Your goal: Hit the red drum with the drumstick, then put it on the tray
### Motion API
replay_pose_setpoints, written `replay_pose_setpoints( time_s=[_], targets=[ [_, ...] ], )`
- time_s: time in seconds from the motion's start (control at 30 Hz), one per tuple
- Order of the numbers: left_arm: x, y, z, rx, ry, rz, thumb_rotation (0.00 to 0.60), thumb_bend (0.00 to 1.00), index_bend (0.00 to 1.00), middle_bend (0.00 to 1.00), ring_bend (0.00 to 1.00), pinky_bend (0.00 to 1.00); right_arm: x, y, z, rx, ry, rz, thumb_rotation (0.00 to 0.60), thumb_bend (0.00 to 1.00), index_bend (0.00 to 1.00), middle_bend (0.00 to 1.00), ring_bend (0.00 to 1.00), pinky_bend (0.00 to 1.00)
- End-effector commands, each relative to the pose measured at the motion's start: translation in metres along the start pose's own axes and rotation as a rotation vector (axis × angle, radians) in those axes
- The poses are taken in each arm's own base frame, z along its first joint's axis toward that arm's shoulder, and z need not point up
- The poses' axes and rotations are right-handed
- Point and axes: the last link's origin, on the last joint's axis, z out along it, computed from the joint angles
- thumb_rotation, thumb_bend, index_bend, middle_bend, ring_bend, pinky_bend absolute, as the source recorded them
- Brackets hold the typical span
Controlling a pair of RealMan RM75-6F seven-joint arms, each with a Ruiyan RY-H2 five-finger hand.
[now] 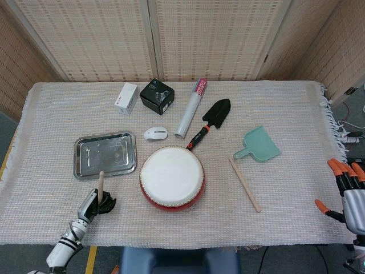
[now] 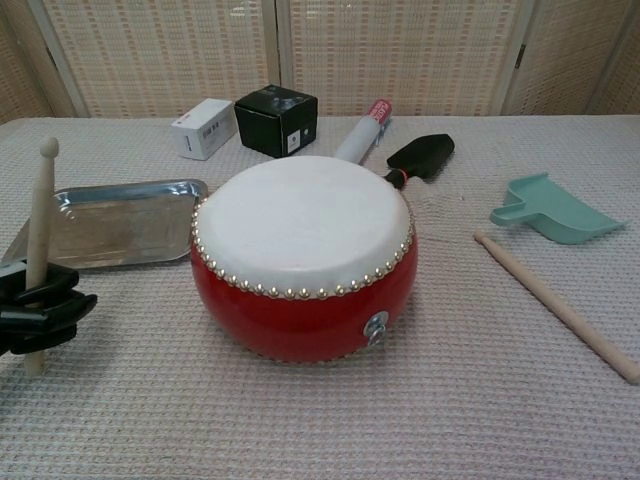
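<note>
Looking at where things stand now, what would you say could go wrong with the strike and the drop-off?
The left hand grips the drumstick low on its shaft, nearly upright and left of the red drum, so a swing might clip the studded rim rather than the skin. The tray lies close behind it, so a backswing may knock it. A second stick lies right of the drum, possibly confusing.
</note>
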Motion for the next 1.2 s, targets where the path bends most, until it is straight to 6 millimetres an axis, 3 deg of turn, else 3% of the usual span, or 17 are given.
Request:
replay_pose_setpoints(
  time_s=[0.03, 0.17, 0.33, 0.47, 0.63, 0.97, 1.2],
  targets=[
    [0.010, 0.018, 0.003, -0.048, 0.011, 0.105, 0.600, 0.73, 1.00, 1.00, 1.00, 1.00, 0.001, 0.001, 0.001, -0.003, -0.001, 0.005, 0.600, 0.16, 0.00, 0.07, 0.00, 0.00],
    [0.021, 0.044, 0.009, -0.115, 0.037, 0.298, 0.600, 0.76, 1.00, 1.00, 1.00, 1.00, 0.004, 0.001, 0.003, 0.001, 0.010, -0.001, 0.600, 0.16, 0.00, 0.07, 0.00, 0.00],
    [0.026, 0.086, 0.019, -0.239, 0.103, 0.692, 0.600, 0.76, 1.00, 1.00, 1.00, 1.00, 0.009, 0.001, 0.008, 0.009, 0.033, -0.019, 0.600, 0.16, 0.00, 0.07, 0.00, 0.00],
    [0.011, 0.114, 0.031, -0.349, 0.168, 1.000, 0.600, 0.76, 1.00, 1.00, 1.00, 1.00, 0.013, 0.001, 0.012, 0.011, 0.049, -0.036, 0.600, 0.16, 0.00, 0.07, 0.00, 0.00],
    [-0.017, 0.134, 0.052, -0.436, 0.189, 1.289, 0.600, 0.76, 1.00, 1.00, 1.00, 1.00, 0.015, 0.000, 0.016, 0.015, 0.044, -0.044, 0.600, 0.16, 0.00, 0.07, 0.00, 0.00],
    [-0.059, 0.146, 0.092, -0.475, 0.169, 1.615, 0.600, 0.76, 1.00, 1.00, 1.00, 1.00, 0.014, 0.003, 0.017, -0.002, 0.006, -0.045, 0.600, 0.16, 0.00, 0.07, 0.00, 0.00],
    [-0.065, 0.136, 0.105, -0.394, 0.152, 1.817, 0.600, 0.75, 1.00, 1.00, 1.00, 1.00, 0.013, 0.007, 0.016, -0.007, 0.003, -0.040, 0.600, 0.16, 0.00, 0.07, 0.00, 0.00]
  ],
)
